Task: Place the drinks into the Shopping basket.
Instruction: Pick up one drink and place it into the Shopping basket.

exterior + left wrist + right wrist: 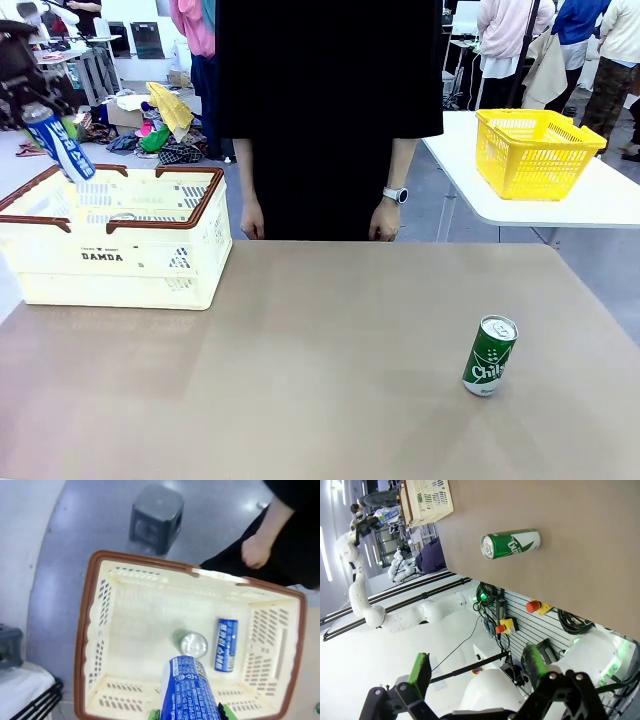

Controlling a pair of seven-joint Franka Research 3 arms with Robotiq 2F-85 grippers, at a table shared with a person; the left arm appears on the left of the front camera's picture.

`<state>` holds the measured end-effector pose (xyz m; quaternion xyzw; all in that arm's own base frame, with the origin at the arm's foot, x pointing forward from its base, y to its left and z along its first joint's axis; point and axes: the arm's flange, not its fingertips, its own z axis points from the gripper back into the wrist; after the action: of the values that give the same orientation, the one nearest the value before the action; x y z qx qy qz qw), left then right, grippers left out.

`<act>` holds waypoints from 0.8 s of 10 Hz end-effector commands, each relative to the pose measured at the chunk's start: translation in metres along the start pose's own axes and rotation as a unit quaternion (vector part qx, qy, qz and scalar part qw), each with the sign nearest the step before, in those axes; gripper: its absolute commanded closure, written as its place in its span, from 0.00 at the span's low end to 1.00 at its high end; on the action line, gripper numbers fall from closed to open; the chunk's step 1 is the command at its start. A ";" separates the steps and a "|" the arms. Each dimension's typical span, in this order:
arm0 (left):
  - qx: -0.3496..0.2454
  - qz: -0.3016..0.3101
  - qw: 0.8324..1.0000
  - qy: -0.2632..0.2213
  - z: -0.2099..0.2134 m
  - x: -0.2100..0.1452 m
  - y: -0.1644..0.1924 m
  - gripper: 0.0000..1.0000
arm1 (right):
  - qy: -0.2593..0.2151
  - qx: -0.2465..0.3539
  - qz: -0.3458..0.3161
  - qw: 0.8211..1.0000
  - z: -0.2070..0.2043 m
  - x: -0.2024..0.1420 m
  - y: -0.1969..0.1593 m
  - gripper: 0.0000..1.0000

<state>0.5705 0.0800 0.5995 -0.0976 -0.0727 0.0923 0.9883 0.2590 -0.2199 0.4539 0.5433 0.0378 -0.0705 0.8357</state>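
Overhead, a blue can [62, 150] hangs tilted in the left tool [190, 714], green pads clamped on its sides, above the Shopping basket [120, 270], so a release should drop it inside. A second blue can [226, 645] lies there beside an upright silver-topped can [191, 643]. A green can [490, 355] waits on the worktop [300, 400], well apart; the right tool [477, 667] is spread wide and empty, facing it.

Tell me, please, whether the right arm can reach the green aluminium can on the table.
Probably yes: the green aluminium can stands alone on the brown table's right side, and the right gripper is open and empty.
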 end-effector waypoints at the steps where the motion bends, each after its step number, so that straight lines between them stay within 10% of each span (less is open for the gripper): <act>1: 0.014 0.013 1.000 0.002 -0.008 0.020 0.009 1.00 | 0.003 0.003 0.006 1.000 0.002 0.000 0.003 0.00; 8: 0.087 0.018 0.992 0.088 -0.128 0.036 0.039 1.00 | 0.003 0.003 0.006 1.000 0.002 0.000 0.003 0.00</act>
<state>0.6206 0.1025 0.4607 -0.0199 0.0236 0.0972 0.9948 0.2590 -0.2198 0.4539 0.5433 0.0379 -0.0704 0.8358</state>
